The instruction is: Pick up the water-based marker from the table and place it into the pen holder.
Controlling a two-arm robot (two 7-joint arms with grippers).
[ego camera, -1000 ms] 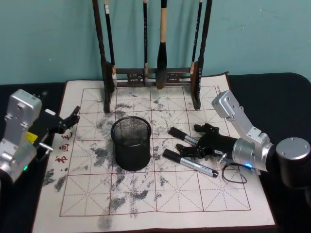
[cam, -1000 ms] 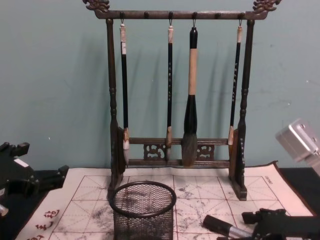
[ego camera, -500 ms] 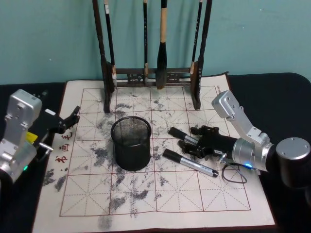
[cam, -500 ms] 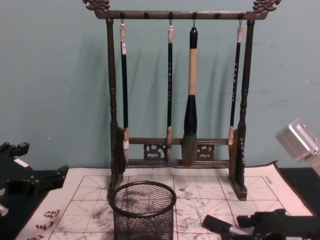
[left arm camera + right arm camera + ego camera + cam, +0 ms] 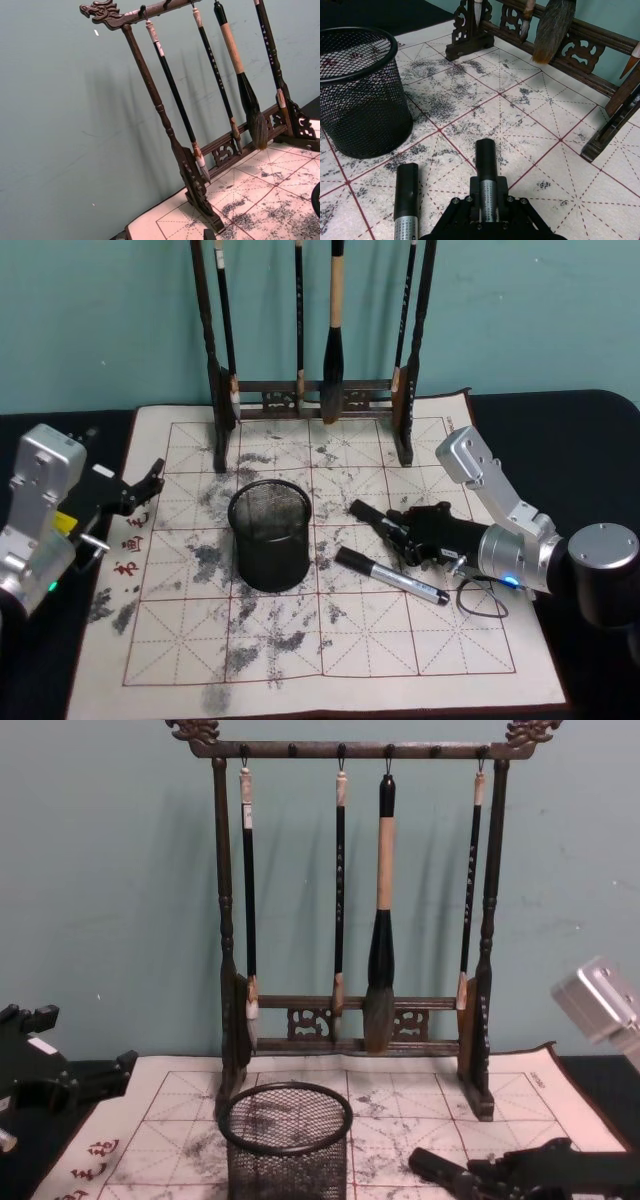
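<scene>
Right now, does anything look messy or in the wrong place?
Yes. Grey ink stains smudge the mat. The water-based marker, with the right gripper shut on it, and a second marker lie outside the pen holder. The left gripper idles open at the mat's left edge.

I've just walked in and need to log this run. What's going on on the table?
The right pincer is low over the white grid mat, closed around the barrel of one water-based marker, which lies flat and is not yet lifted. A second marker lies beside it, untouched. The black mesh pen holder stands upright to their left. The left pincer hangs open at the mat's left edge.
</scene>
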